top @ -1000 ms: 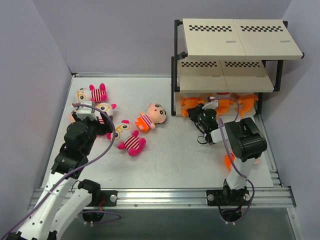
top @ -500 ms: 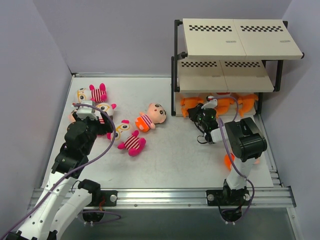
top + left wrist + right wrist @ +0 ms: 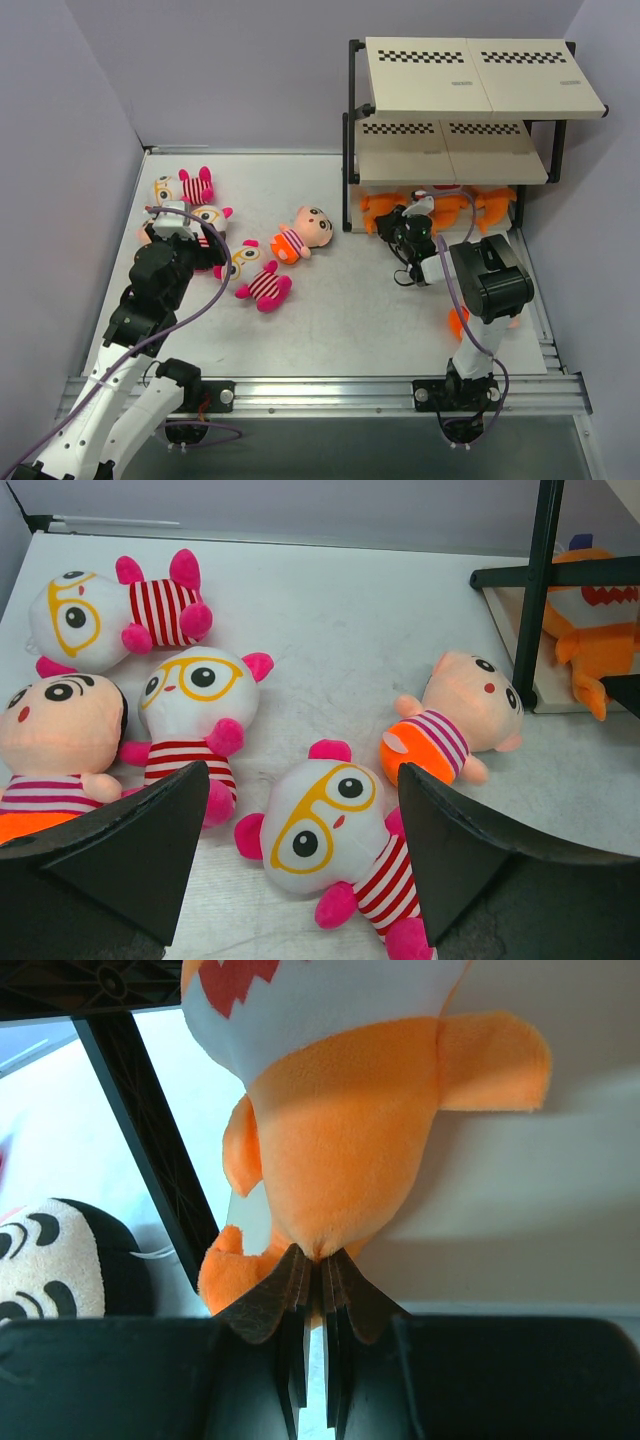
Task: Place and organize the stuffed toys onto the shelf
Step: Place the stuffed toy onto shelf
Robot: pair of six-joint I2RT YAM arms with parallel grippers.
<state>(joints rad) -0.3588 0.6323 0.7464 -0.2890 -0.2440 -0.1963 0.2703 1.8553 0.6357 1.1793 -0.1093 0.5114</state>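
- Stuffed toys: orange open-mouthed plush sharks [image 3: 378, 212] lie on the lowest tier of the black-framed, beige-boarded shelf [image 3: 450, 165]. White-faced, pink-limbed plush toys with yellow glasses [image 3: 195, 715] and striped peach-headed dolls [image 3: 455, 725] lie on the grey table [image 3: 350, 310], left of the shelf.
- Over the last second almost nothing has changed. The right gripper [image 3: 315, 1260] has only edged slightly at the shelf's front, and no toy has shifted.
- It is clenched, its tips against one shark's lower seam. Whether a fold is pinched, I cannot tell.
- The left gripper [image 3: 300, 790] stays spread wide and empty above the glasses toys.
- Judgement: the shark row is being tidied, and the table toys remain to be shelved.
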